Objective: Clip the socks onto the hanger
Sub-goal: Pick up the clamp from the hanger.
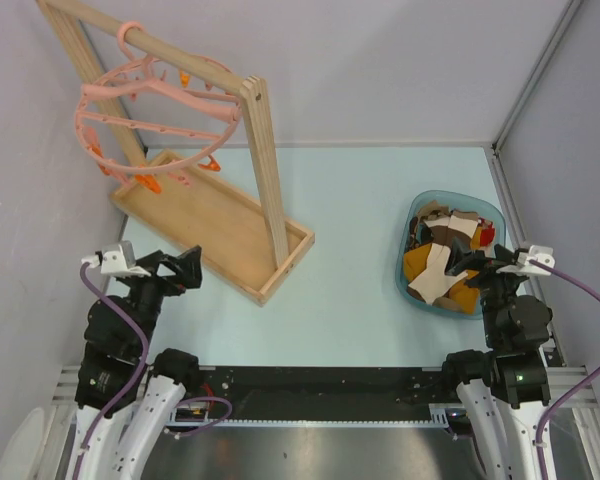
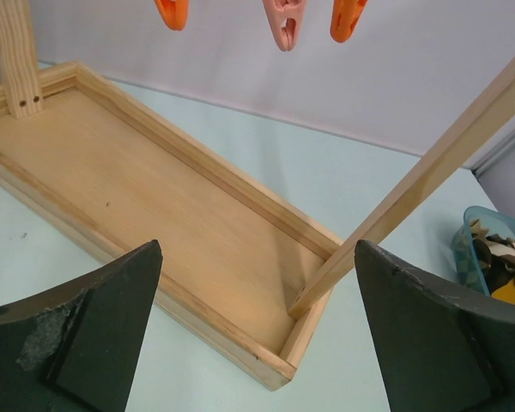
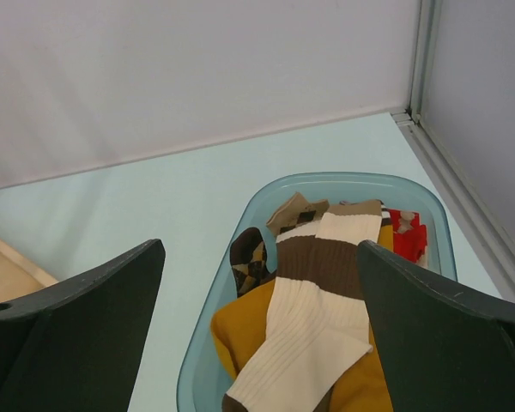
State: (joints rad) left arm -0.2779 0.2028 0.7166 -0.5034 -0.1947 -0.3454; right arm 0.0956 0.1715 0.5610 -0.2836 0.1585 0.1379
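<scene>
- Soft fabric socks (image 3: pixel 319 296), with a cream/brown striped one on top and mustard & argyle under, are lying heaped in a translucent blue plastic tub (image 3: pixel 352 178) on the rt side of the pale table (image 1: pixel 360 200).
- Round pink plastic hanger (image 1: pixel 150 125) w/ pink & orange clips (image 2: pixel 283 21) is hanging on the wooden rack (image 1: pixel 265 150) at far left, well apart from the tub; no sock is hanging on it.
- Step: first pick not yet made, I'd say. Next move is calling for the left arm reaching up to the hanger.
- Rt gripper (image 1: pixel 468 270) is hovering over the tub's near edge, jaws wide apart, holding nothing.
- Left gripper (image 1: pixel 188 270) is sitting beside the rack base, likewise wide & empty.
</scene>
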